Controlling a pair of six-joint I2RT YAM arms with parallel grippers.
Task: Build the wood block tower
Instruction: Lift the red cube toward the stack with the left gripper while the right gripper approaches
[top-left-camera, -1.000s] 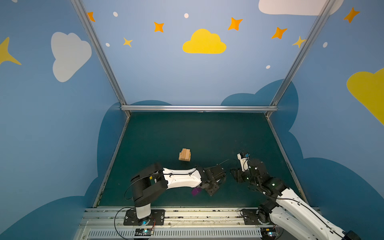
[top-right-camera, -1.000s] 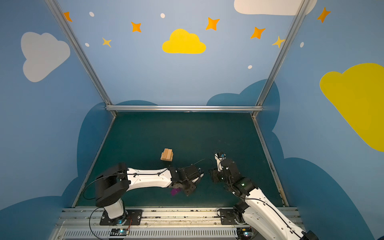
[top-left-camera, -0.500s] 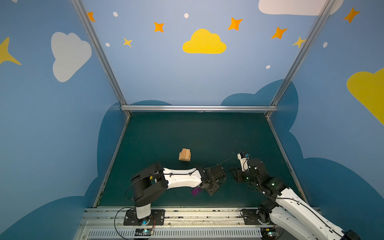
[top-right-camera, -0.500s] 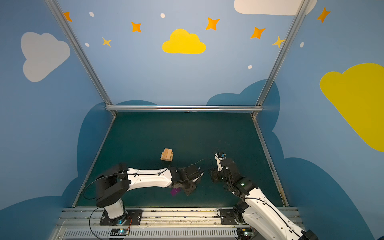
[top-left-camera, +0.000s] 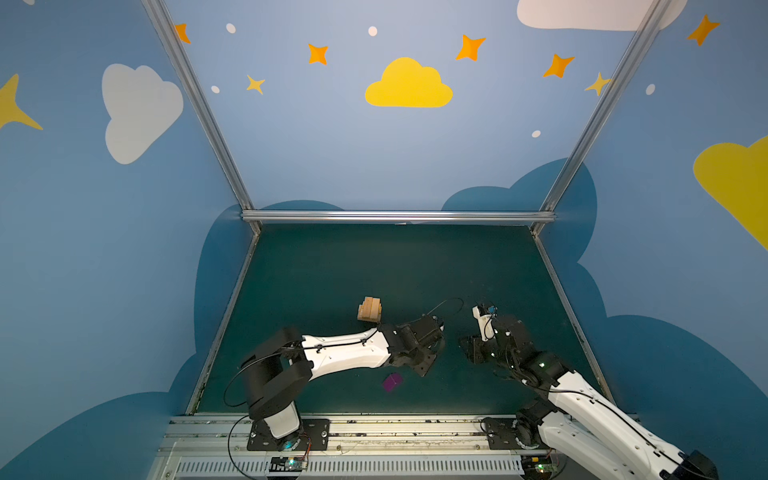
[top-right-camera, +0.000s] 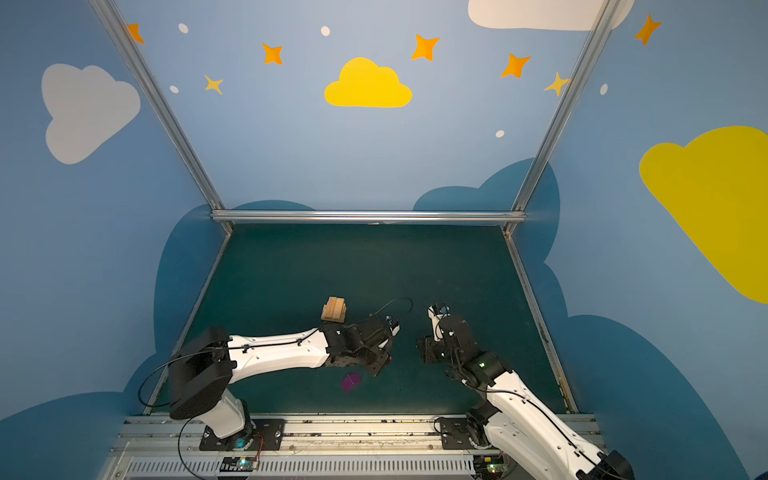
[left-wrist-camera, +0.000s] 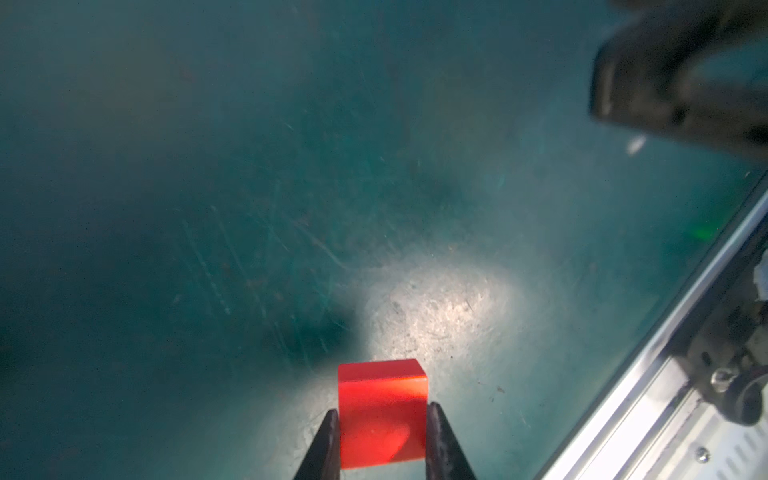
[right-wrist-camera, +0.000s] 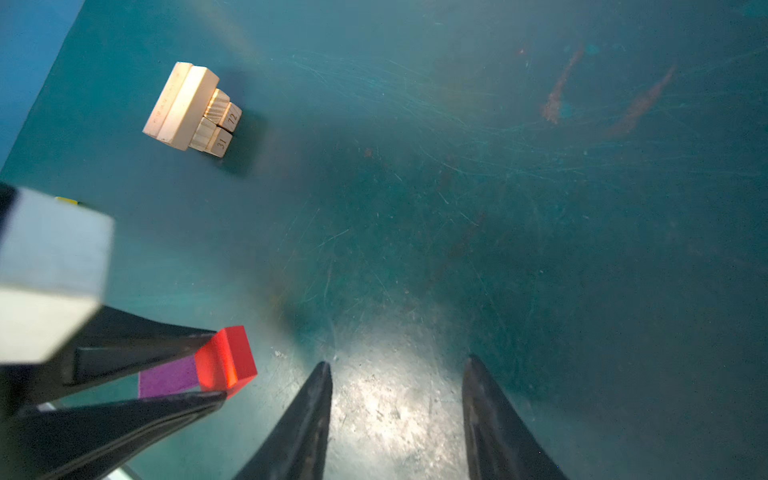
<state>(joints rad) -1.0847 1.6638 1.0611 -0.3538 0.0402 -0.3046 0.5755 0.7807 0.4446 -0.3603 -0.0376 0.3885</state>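
Note:
The tower (top-left-camera: 369, 309) (top-right-camera: 333, 309) (right-wrist-camera: 191, 108) is a small stepped stack of tan wood blocks standing mid-table. My left gripper (left-wrist-camera: 380, 411) (right-wrist-camera: 220, 363) (top-left-camera: 430, 361) is shut on a red cube (left-wrist-camera: 382, 415) (right-wrist-camera: 226, 357), held just above the mat to the near right of the tower. A purple cube (top-left-camera: 392, 382) (top-right-camera: 350, 381) (right-wrist-camera: 168, 376) lies on the mat close by, nearer the front edge. My right gripper (right-wrist-camera: 397, 361) (top-left-camera: 467, 349) (top-right-camera: 424, 351) is open and empty, low over the mat just right of the left gripper.
The dark green mat (top-left-camera: 374, 266) is bounded by blue walls and metal side rails. A silver front rail (left-wrist-camera: 665, 374) (top-left-camera: 374, 428) carries both arm bases. The right arm (left-wrist-camera: 685, 75) shows blurred in the left wrist view. A yellow sliver (right-wrist-camera: 66, 200) peeks from behind the left wrist.
The left jaws have closed a little more onto the red cube. The left arm has drawn back to the left and away from the front edge; the right arm and the purple cube stay almost where they were.

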